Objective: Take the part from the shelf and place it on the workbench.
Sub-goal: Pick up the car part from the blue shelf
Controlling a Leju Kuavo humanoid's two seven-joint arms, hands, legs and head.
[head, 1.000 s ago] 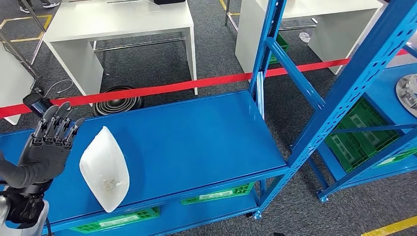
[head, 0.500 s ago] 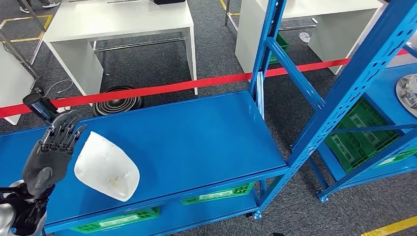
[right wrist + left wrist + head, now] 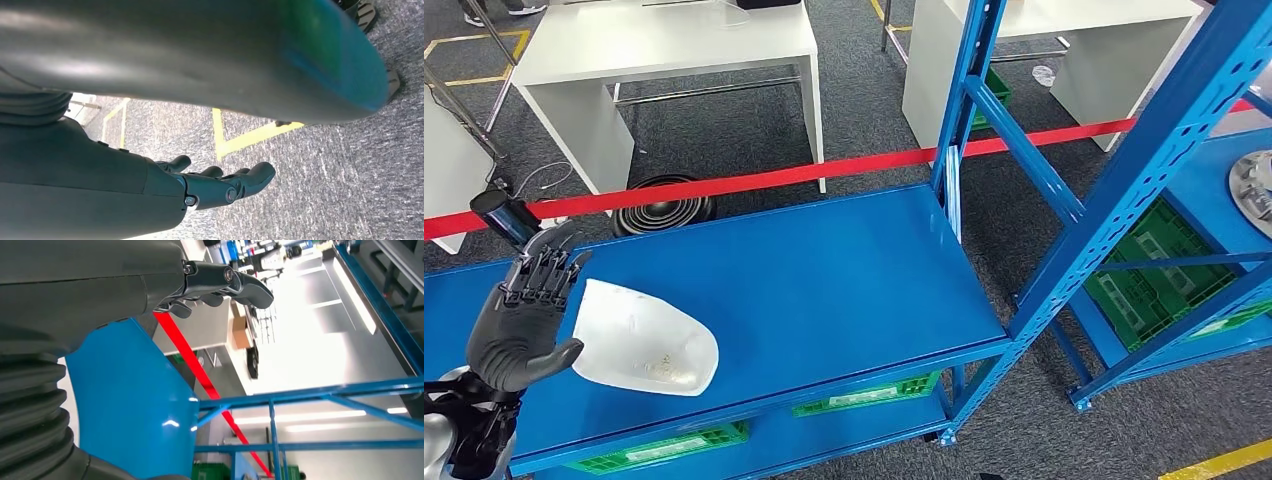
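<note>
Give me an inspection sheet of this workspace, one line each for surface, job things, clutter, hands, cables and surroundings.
Surface: blue shelf deck, bare apart from the part.
Job's things: white part lying flat on the deck near its front edge.
Clutter: nothing seen on the deck.
Hands: left hand open beside the part, fingers apart; right hand hanging over grey carpet, holding nothing.
Cables: thin cable on the floor by the white table.
Surroundings: red barrier tape, white table, green crates.
</note>
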